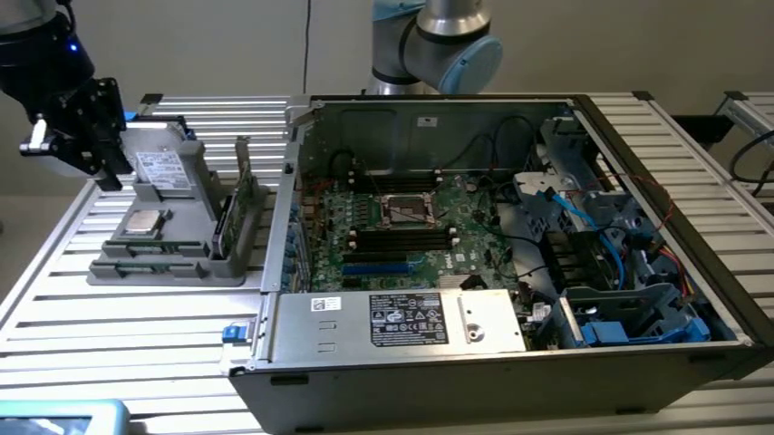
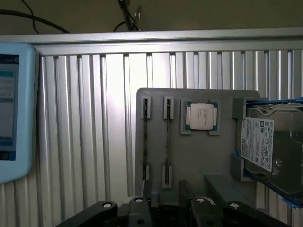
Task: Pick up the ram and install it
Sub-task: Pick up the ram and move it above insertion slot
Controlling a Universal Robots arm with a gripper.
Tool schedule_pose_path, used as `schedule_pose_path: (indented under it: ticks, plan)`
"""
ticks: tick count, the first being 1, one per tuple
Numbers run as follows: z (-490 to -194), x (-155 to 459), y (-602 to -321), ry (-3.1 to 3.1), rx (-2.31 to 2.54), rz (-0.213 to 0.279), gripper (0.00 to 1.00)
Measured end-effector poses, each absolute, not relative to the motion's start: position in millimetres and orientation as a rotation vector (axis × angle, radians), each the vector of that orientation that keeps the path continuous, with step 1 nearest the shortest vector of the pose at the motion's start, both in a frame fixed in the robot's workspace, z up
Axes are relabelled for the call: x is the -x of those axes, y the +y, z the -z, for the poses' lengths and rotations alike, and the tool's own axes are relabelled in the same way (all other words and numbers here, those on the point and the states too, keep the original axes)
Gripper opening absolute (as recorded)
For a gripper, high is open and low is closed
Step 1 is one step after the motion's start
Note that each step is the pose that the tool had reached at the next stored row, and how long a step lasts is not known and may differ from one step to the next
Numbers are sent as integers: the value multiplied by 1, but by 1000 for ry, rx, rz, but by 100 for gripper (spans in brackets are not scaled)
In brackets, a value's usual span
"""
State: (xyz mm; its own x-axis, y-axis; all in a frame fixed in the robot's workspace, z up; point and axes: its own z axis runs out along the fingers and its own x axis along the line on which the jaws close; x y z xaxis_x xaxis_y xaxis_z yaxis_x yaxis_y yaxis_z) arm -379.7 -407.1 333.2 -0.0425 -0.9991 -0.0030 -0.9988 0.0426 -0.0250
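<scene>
Worktop (image 1: 145, 344): ribbed aluminium slats against a pale wall, with the arm (image 1: 436, 45) rising beyond the far edge.
Computer case (image 1: 508, 272): lies open at the exterior view's right, motherboard (image 1: 400, 227) facing up, with cables and blue drive bays crowding one end.
Holder (image 1: 181, 263): a grey tray just beside the case, at the exterior view's left.
On the holder: a hard drive (image 2: 265, 146) at one end, a processor chip (image 2: 201, 116) next to it, then two memory sticks on edge.
Upright boards (image 1: 246, 195): thin, standing along the holder's side nearest the case.
Blue device (image 2: 14, 109): a light-blue casing with a screen, on the worktop well apart from the holder.
Ram (image 2: 166, 142): on edge in its slot, held at both ends, just beside the processor chip. The second stick (image 2: 144, 139) runs parallel on its other side.
Hand (image 2: 165, 196): hangs above the holder, fingers apart, holding nothing.
Ram to hand: in the wrist view the ram lines up with the gap between the fingers. The two are apart, with no contact.
</scene>
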Motion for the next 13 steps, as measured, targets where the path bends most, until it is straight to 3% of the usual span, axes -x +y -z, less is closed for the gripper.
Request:
schedule_pose_path:
  ticks: [13]
  plan:
    - [-312, 381, -421, 2249, 2168, 27, 36]
